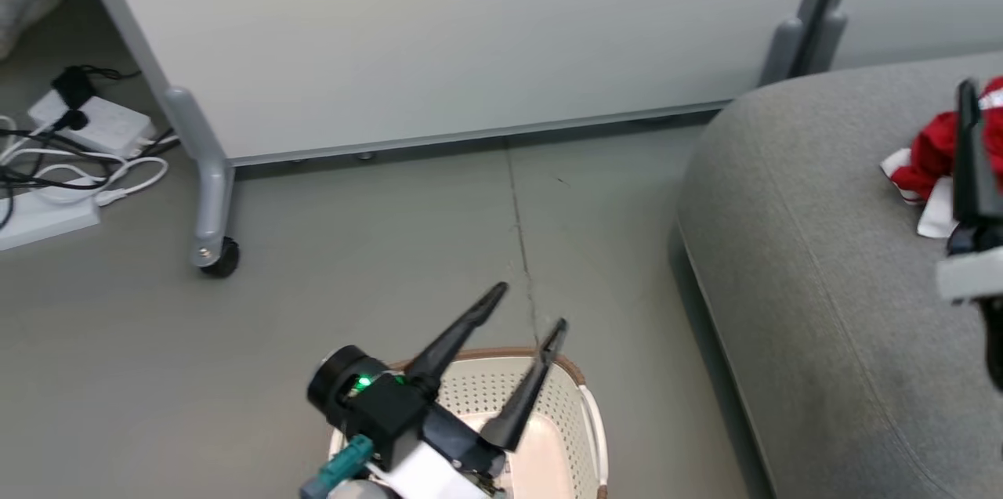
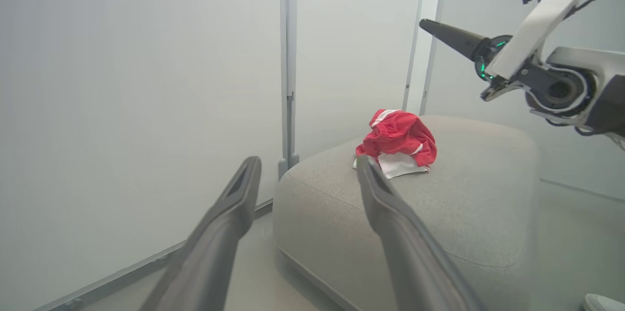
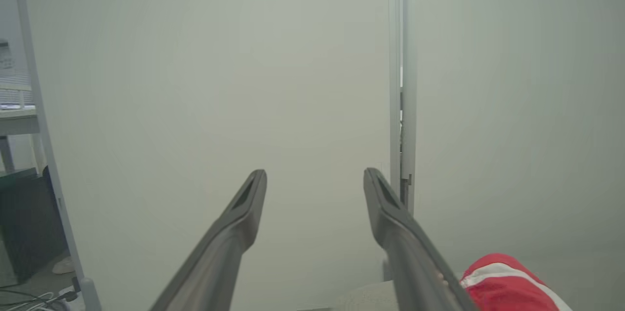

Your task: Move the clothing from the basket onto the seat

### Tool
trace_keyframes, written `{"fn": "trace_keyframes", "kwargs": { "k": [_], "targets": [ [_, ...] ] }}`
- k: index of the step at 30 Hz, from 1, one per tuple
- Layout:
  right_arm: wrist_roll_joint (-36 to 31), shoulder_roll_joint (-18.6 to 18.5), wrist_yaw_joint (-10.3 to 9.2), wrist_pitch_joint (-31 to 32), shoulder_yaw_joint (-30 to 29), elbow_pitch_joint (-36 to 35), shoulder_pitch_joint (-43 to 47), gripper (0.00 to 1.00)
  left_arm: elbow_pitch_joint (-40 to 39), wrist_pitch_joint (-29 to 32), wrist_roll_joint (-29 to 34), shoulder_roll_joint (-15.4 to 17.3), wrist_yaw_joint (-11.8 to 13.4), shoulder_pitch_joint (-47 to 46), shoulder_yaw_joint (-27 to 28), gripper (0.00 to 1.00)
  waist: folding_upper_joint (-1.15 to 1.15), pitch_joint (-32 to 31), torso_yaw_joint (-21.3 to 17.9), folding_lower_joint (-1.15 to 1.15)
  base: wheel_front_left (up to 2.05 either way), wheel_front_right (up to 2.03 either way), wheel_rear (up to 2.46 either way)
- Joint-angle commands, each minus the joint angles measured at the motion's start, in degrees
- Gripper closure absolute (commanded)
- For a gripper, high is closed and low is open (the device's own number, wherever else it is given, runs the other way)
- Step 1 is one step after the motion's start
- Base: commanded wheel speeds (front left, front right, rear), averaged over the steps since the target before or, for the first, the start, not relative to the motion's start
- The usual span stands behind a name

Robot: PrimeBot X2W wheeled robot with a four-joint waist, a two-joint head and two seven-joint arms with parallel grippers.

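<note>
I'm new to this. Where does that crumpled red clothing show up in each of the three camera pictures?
Head view: the clothing lies at the far right edge, upper half, on the grey seat.
Left wrist view: clothing near the centre, on top of the seat.
Right wrist view: clothing in the bottom right corner.
Shared landmark: the seat beneath it.

Bare floor [image 1: 611,248] lies between basket [image 1: 568,405] and seat [image 1: 799,287]; a panel [image 1: 439,37] walls off the far side.
</note>
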Motion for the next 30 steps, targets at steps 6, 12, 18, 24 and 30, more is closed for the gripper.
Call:
{"fn": "trace_keyframes", "kwargs": {
  "k": [6, 12, 18, 24, 30],
  "targets": [
    [-1.12, 3.70, 0.04, -0.27, -0.36, -5.65, 8.12, 0.00, -0.31, 0.01, 0.58, -0.42, -0.07, 3.01, 8.09, 0.00, 0.00, -2.15, 4.51, 0.00, 0.00, 0.00, 0.00],
    [-8.98, 7.84, 0.04, -0.27, -0.61, -8.95, 13.53, 0.00, 1.48, 0.02, 2.37, -1.02, 0.14, 4.69, 14.92, 0.00, 0.00, -2.51, 6.96, 0.00, 0.00, 0.00, 0.00],
    [-12.31, 12.34, 0.03, -0.27, -1.25, -10.01, 17.07, 0.00, 2.99, 0.02, 1.56, -1.05, 3.29, 5.73, 16.94, 0.00, 0.00, -2.74, 8.27, 0.00, 0.00, 0.00, 0.00],
    [-15.81, 15.33, 0.03, -0.27, -2.95, -9.84, 20.03, 0.00, 5.03, 0.01, -0.18, -1.01, 7.04, 6.81, 17.37, 0.00, 0.00, -2.92, 9.00, 0.00, 0.00, 0.00, 0.00],
    [-17.00, 16.97, 0.03, -0.27, -3.62, -9.40, 22.11, 0.00, 6.68, 0.01, -0.12, -1.01, 9.11, 7.51, 16.20, 0.00, 0.00, -3.00, 9.00, 0.00, 0.00, 0.00, 0.00]
  ]
}}
